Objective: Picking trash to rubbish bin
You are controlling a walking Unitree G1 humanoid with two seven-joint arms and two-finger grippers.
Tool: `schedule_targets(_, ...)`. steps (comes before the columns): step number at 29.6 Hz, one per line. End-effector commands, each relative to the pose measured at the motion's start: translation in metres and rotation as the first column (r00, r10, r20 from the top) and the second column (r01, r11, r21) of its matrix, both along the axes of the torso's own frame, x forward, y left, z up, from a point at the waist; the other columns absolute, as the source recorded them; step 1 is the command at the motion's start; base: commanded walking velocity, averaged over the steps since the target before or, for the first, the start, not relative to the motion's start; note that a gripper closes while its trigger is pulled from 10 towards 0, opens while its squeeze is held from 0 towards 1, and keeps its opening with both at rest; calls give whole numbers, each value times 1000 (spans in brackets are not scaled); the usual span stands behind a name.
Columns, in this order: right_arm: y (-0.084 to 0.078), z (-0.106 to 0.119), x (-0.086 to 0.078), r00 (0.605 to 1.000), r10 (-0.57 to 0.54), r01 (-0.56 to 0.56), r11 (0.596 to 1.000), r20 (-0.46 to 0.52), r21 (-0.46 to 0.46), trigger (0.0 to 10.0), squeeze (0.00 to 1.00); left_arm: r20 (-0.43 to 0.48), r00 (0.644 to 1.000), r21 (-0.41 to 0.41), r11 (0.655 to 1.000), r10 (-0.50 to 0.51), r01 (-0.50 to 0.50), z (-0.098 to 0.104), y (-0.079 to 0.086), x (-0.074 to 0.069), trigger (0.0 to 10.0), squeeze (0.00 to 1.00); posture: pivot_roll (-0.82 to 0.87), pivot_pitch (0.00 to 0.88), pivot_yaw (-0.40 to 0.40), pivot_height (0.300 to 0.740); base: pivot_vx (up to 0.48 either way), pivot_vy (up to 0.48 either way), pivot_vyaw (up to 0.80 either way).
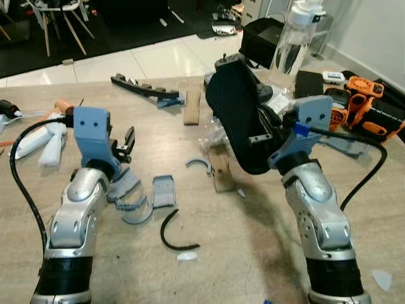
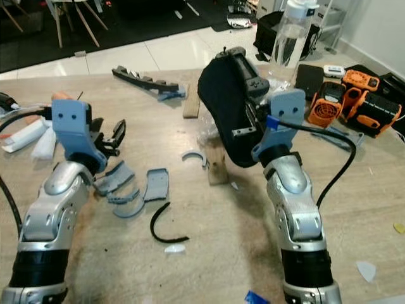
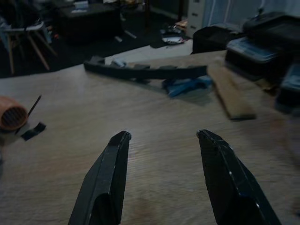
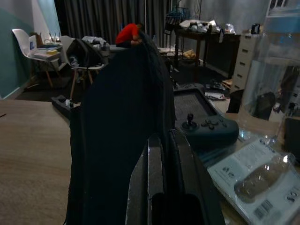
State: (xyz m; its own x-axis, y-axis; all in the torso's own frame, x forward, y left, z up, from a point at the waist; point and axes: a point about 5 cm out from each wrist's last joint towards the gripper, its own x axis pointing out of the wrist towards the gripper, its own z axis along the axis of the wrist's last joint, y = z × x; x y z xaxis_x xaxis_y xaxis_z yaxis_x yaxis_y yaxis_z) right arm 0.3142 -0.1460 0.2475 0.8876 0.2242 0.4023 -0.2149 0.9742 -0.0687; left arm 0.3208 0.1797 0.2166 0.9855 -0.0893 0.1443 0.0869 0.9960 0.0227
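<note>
Bright, sharp head views; dim wrists

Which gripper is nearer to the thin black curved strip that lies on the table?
The left. The left gripper hovers open just beyond the grey pieces, which lie beside the black curved strip. The right gripper is farther off, raised above the table and holding a dark cloth.

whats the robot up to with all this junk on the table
The right gripper is shut on a black fabric piece, held up above the wooden table. The left gripper hovers open over the table, near grey plastic scraps and a curved black strip. No rubbish bin shows.
</note>
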Motion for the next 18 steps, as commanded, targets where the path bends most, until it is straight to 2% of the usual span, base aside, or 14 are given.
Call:
schedule_targets(1, 2, -3, -2, 1000, 0, 0, 1000, 11, 5, 10000, 0, -15, 1000, -4, 1000, -21, 21, -3, -4, -1, 10000, 0, -2, 187, 50, 740, -352, 0, 0)
schedule_targets(18, 5, -4, -1, 1000, -3, 2, 1000, 25, 21, 10000, 0, -18, 999, 33, 998, -44, 44, 1, -3, -2, 10000, 0, 10, 187, 57, 740, -364, 0, 0)
